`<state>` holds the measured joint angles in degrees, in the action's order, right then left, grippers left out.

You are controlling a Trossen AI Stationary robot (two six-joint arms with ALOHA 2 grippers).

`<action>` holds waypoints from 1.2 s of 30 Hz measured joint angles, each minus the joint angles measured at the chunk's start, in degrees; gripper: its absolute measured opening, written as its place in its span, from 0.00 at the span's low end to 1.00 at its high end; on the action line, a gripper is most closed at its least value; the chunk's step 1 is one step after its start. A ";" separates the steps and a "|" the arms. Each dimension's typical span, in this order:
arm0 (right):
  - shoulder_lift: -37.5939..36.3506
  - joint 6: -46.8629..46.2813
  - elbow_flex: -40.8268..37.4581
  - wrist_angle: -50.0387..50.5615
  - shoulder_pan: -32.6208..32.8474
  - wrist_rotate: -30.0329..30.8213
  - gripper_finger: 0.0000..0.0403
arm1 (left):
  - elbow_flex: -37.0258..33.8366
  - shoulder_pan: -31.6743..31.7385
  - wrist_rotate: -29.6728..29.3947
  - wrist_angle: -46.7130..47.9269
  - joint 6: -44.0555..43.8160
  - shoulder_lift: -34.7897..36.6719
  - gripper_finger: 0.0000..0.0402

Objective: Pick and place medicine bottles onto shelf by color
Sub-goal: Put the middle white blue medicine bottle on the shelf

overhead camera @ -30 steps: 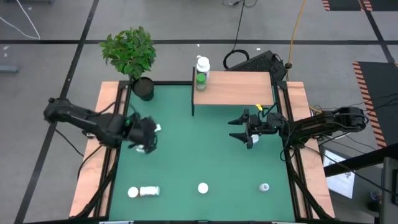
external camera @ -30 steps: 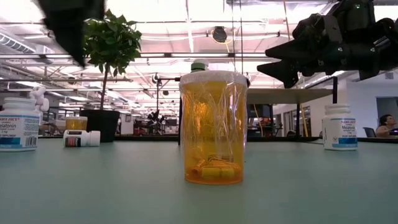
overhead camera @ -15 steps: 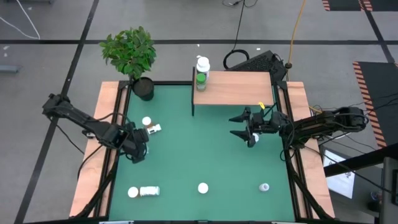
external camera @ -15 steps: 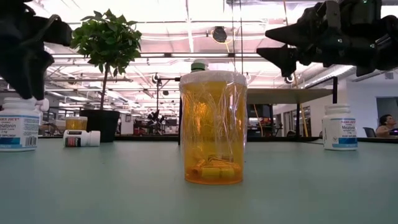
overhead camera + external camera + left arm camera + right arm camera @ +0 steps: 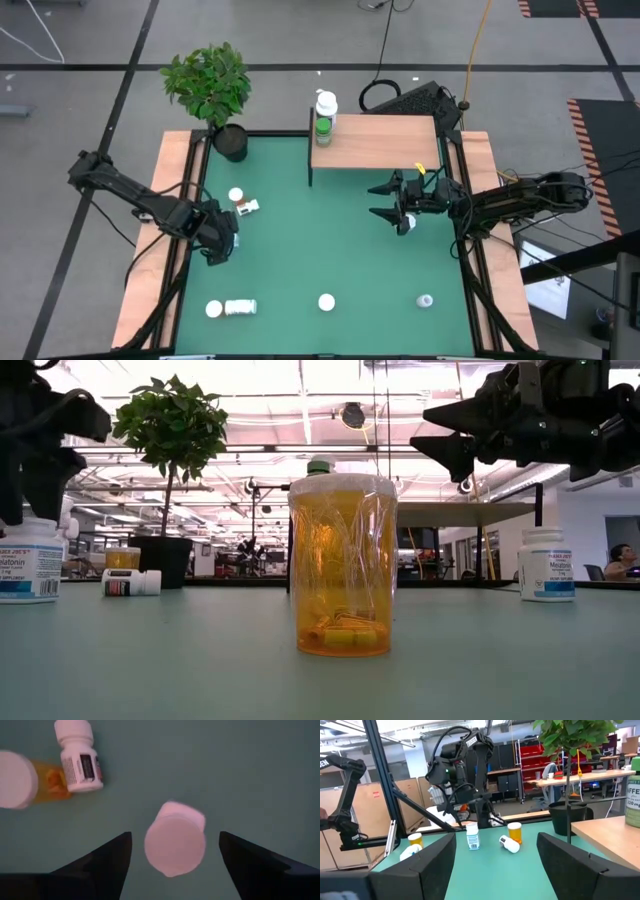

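Note:
My left gripper [image 5: 216, 244] is open and hangs over an upright white-capped medicine bottle [image 5: 175, 845] with a blue label [image 5: 472, 838], which stands between the spread fingers [image 5: 95, 865]. The gripper hides this bottle in the high view. Near it are an orange vial [image 5: 236, 196] and a lying white bottle [image 5: 250, 207]. My right gripper [image 5: 386, 203] is open and empty, above the mat in front of the shelf [image 5: 380, 143]. On the shelf's left end stand a white bottle [image 5: 326, 103] and a green-capped bottle [image 5: 323, 127].
A white-capped vial [image 5: 213, 310], a lying bottle [image 5: 241, 307], an orange vial [image 5: 326, 302] and a white bottle [image 5: 426, 300] are spread along the front of the green mat [image 5: 320, 250]. A potted plant [image 5: 210, 90] stands at the back left corner.
My left gripper has moved left and toward the front, uncovering the orange vial and lying bottle, and now sits over the blue-label bottle. The right gripper has barely moved.

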<state>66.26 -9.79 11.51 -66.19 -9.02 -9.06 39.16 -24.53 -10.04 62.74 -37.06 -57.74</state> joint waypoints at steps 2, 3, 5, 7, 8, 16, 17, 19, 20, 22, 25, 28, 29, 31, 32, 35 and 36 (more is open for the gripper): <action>0.00 -0.01 0.00 0.00 0.00 0.00 0.68 | -0.93 0.00 0.16 -0.04 -1.33 0.00 0.68; 0.00 -0.01 0.00 0.00 0.00 0.00 0.68 | -1.50 0.02 0.77 -0.12 -2.02 0.00 0.65; 0.00 -0.01 0.00 0.00 0.00 0.00 0.68 | -2.64 0.00 2.13 -0.20 -2.77 0.00 0.60; 0.00 0.00 0.00 0.00 0.00 0.00 0.68 | -3.54 0.02 2.50 -0.75 -3.36 0.00 0.54; 0.00 0.01 0.00 0.00 0.00 0.00 0.68 | -3.89 0.05 2.54 -1.44 -3.37 0.00 0.52; 0.00 0.01 0.00 -1.10 0.00 -0.10 0.68 | -3.58 0.13 2.56 -7.08 -1.86 0.00 0.40; 0.00 0.01 0.00 -1.18 0.00 -0.11 0.68 | -3.48 0.13 2.55 -7.56 -1.71 0.00 0.40; 0.00 0.01 0.00 -1.20 0.00 -0.13 0.68 | -3.48 0.13 2.55 -9.26 -1.66 -0.01 0.41; 0.00 0.01 0.00 -1.08 0.00 -0.13 0.68 | -3.48 0.13 2.55 -10.29 -1.66 -0.02 0.43; 0.00 0.01 0.00 -0.77 0.00 -0.15 0.68 | -3.45 0.13 2.54 -11.76 -1.66 -0.01 0.47; 0.00 0.01 0.00 -0.76 0.00 -0.17 0.68 | -3.47 0.13 2.47 -13.54 -1.21 -0.02 0.56; 0.00 0.03 0.00 -0.45 0.00 -0.19 0.68 | -3.45 0.13 2.25 -14.79 -0.42 -0.02 0.65; 0.00 0.10 0.00 -0.43 0.00 -0.20 0.68 | -3.45 0.13 2.14 -15.29 0.07 -0.02 0.68; 0.00 0.21 0.00 -0.35 0.00 -0.20 0.68 | -3.45 0.13 1.56 -16.82 1.41 -0.02 0.73; 0.00 0.21 0.00 -0.35 0.00 -0.20 0.68 | -3.44 0.13 0.90 -17.44 2.03 -0.02 0.75; 0.00 0.21 0.00 -0.33 0.00 -0.20 0.68 | -3.43 0.13 -1.01 -18.40 3.10 -0.02 0.77; 0.00 0.21 0.00 -0.33 0.00 -0.20 0.68 | -3.43 0.13 -1.15 -18.04 2.86 -0.02 0.77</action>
<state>66.26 -9.58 11.51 -66.52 -9.02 -9.26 35.73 -24.40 -11.19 44.70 -34.20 -57.76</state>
